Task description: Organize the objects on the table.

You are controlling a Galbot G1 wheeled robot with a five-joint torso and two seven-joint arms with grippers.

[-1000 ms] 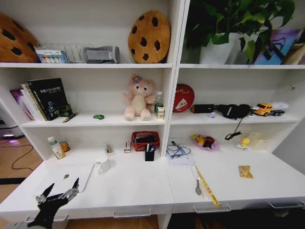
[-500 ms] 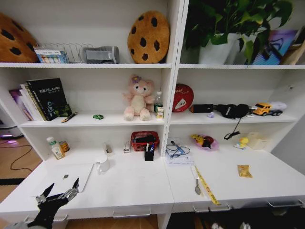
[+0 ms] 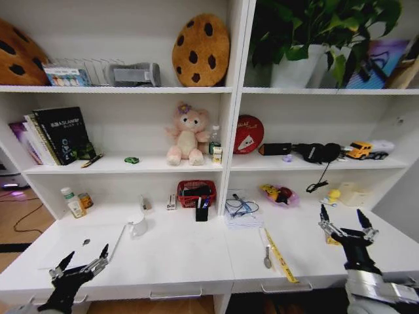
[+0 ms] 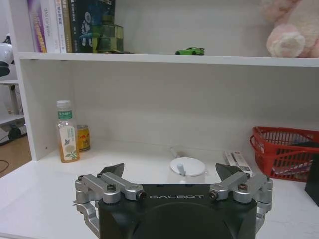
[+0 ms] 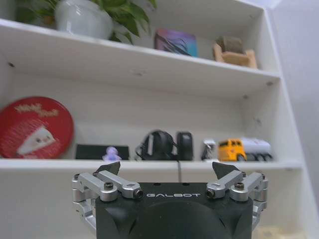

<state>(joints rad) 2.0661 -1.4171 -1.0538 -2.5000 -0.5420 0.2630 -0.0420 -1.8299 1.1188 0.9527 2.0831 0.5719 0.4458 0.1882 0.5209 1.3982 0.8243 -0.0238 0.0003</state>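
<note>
Both arms raised over the front of the counter (image 3: 177, 252), nothing held — left tool (image 3: 82, 265) spread open just before the silver laptop (image 3: 88, 243), right tool (image 3: 347, 226) spread open near the far right end. Advisable for the step in hand: pick one item, descend squarely, close only once fingers straddle it. Black pen cup (image 3: 201, 212) standing at the back beside the red basket (image 3: 196, 191), pens upright inside; basket contents dark, not identifiable. Tiny green toy (image 3: 131, 159) up on the shelf. Green-topped bottle (image 4: 67, 132) and small can (image 4: 82, 138) touching in the back left corner.
</note>
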